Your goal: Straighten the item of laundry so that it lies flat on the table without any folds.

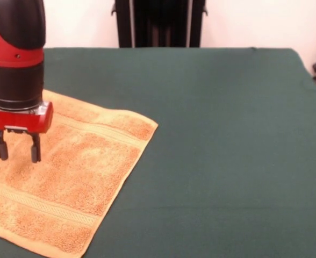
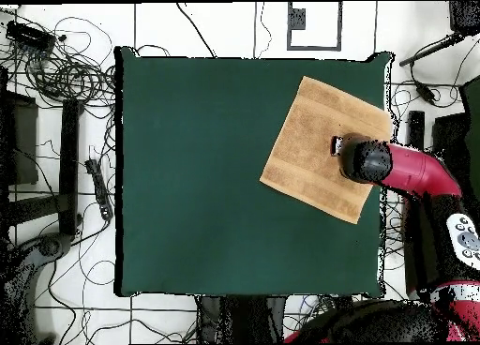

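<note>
The end effector (image 1: 18,148) hangs at the left of the front view, its two dark fingers (image 1: 35,149) pointing down and standing apart with a clear gap between them. Nothing is held between them. The fingertips sit over the orange-tan terry towel (image 1: 77,177); whether they touch the cloth or hover just above it cannot be told. Above the fingers is a red block, and above that the black and red wrist of the arm (image 1: 15,54), which fills the upper left corner of that view.

In the overhead view the end effector (image 2: 339,146) shows at the right of the frame, with the red arm (image 2: 417,170) reaching in from the right edge over the towel's (image 2: 309,154) right-hand part.

The towel lies spread on the dark green worktop (image 1: 228,150), turned at an angle to the worktop's edges so that its corners point like a diamond. In the overhead view it sits in the upper right part of the worktop (image 2: 206,172), close to the right edge. In the front view it fills the lower left, and its lower left part runs out of the frame. Woven bands cross it near two opposite edges. The visible surface looks flat, with no folded-over corner.

Cables lie on the pale floor (image 2: 75,41) around the worktop in the overhead view.
</note>
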Tool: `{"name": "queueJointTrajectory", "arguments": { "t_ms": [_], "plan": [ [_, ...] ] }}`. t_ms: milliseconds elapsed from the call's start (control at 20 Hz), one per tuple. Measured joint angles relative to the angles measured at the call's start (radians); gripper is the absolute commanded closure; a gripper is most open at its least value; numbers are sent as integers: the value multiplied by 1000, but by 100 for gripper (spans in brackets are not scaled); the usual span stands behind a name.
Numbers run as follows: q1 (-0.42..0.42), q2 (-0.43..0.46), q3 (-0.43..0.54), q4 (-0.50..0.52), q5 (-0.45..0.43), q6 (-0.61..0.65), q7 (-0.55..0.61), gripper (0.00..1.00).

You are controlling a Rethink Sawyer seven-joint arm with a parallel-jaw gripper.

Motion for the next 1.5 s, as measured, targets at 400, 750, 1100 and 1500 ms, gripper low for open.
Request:
{"name": "queueJointTrajectory", "arguments": {
  "t_ms": [400, 750, 1100, 1500],
  "plan": [
    [5, -20, 19, -7, -9, 14, -1, 0],
    [60, -59, -1, -6, 4, 14, -1, 0],
    [181, -104, -85, 0, 68, 14, 11, 0],
    [264, -118, -151, 11, 145, 14, 53, 0]
  ]
}}
